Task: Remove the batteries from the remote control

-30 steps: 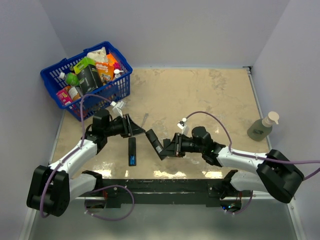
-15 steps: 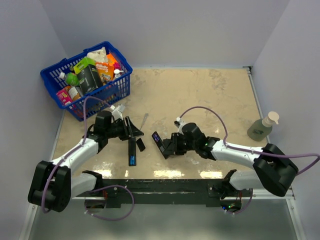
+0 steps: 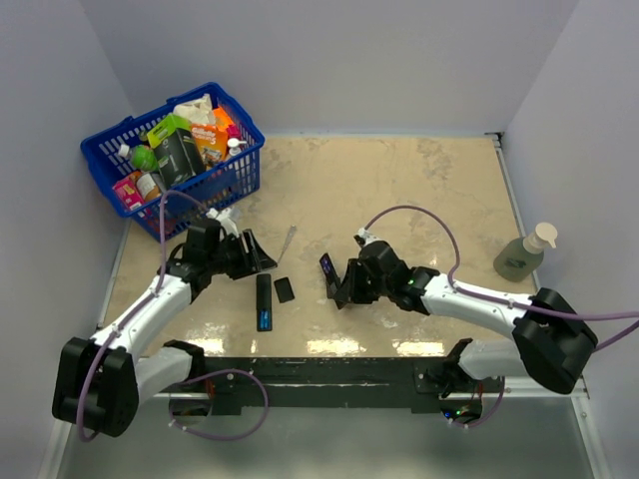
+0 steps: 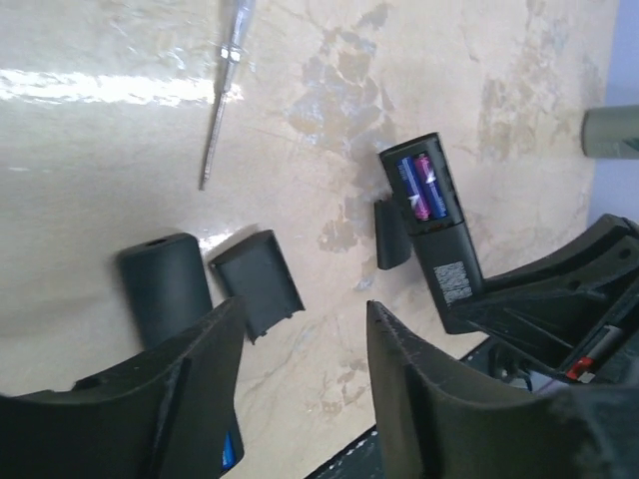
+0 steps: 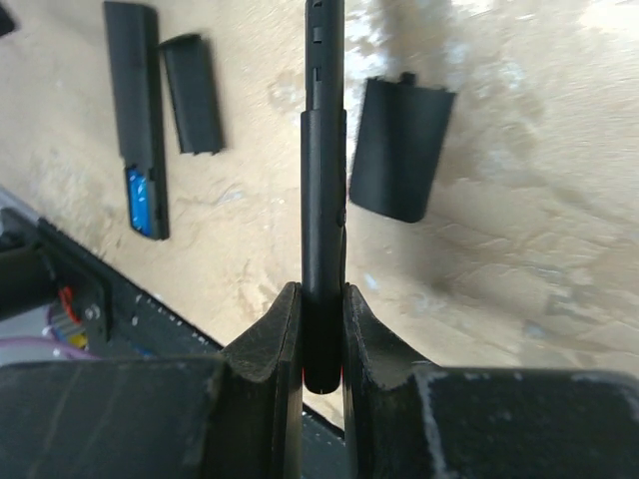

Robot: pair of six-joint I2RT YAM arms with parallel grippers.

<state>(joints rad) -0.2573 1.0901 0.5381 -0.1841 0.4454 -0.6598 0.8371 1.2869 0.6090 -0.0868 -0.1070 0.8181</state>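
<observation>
Left gripper (image 4: 305,317): spread wide, empty.
Right gripper (image 5: 319,304): clamped on remote (image 5: 323,150).
Batteries (image 4: 421,186): ahead-right of left gripper, lying lengthwise in remote.

The left arm (image 3: 150,309) reaches from its base toward 1 o'clock. Its wrist is bent so that the left tool (image 3: 258,254) points to 3 o'clock, fingers parted with nothing between them. The right arm (image 3: 469,304) stretches low over the counter toward 9 o'clock, and the right tool (image 3: 339,284) is clamped on the remote control (image 5: 322,150).
</observation>
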